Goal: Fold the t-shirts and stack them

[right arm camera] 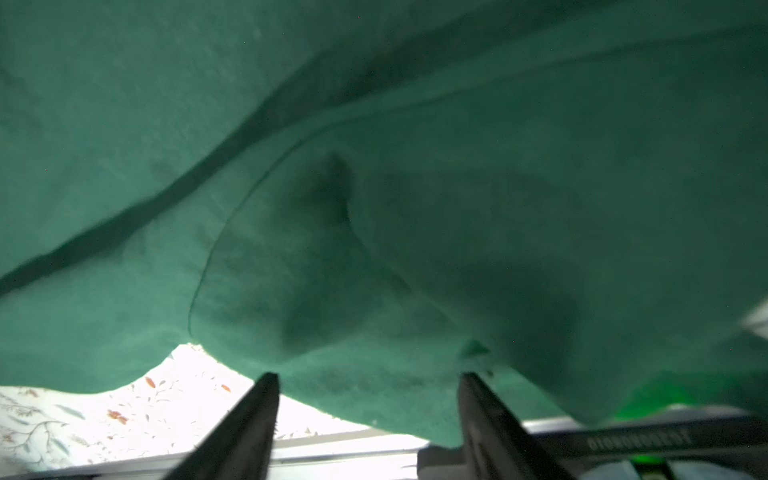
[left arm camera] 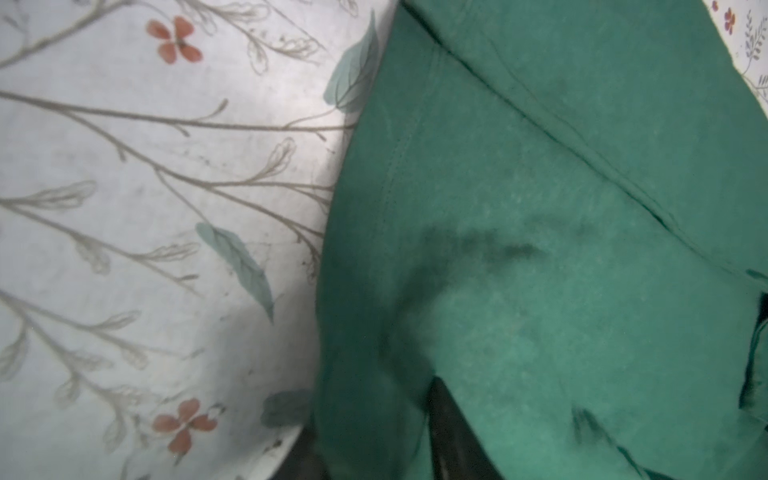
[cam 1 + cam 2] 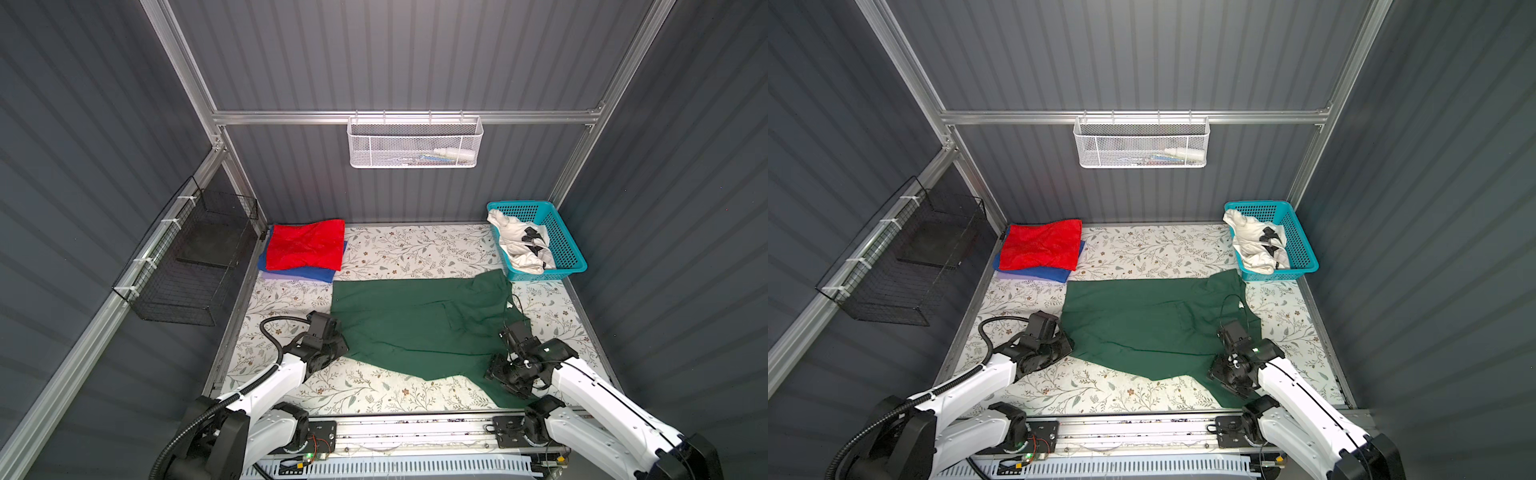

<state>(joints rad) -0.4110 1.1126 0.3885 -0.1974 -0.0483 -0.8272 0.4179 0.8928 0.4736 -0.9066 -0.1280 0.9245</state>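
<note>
table (image 3: 395,257): floral-patterned top that carries everything below.
dark green t-shirt (image 3: 415,324): spread mostly flat across the middle of the table. One corner reaches up to the near end of the turquoise basket, and its near right part trails toward the table's front edge.
turquoise basket (image 3: 565,249): stands in the far right corner of the table.
red t-shirt (image 3: 305,245): folded, lying on top of the blue t-shirt in the far left corner.
blue t-shirt (image 3: 307,275): folded under the red t-shirt, with its left and near edges showing.
white t-shirt (image 3: 519,245): crumpled inside the turquoise basket, black marks showing.
left tool (image 3: 338,352): at the left edge of the dark green t-shirt. Two dark fingers show with the cloth's edge between them, seemingly a pinch, but I cannot tell whether it has closed.
right tool (image 1: 368,380): low on the near right part of the dark green t-shirt. Its fingers stand apart with the cloth's edge between them, not clamped.
</note>
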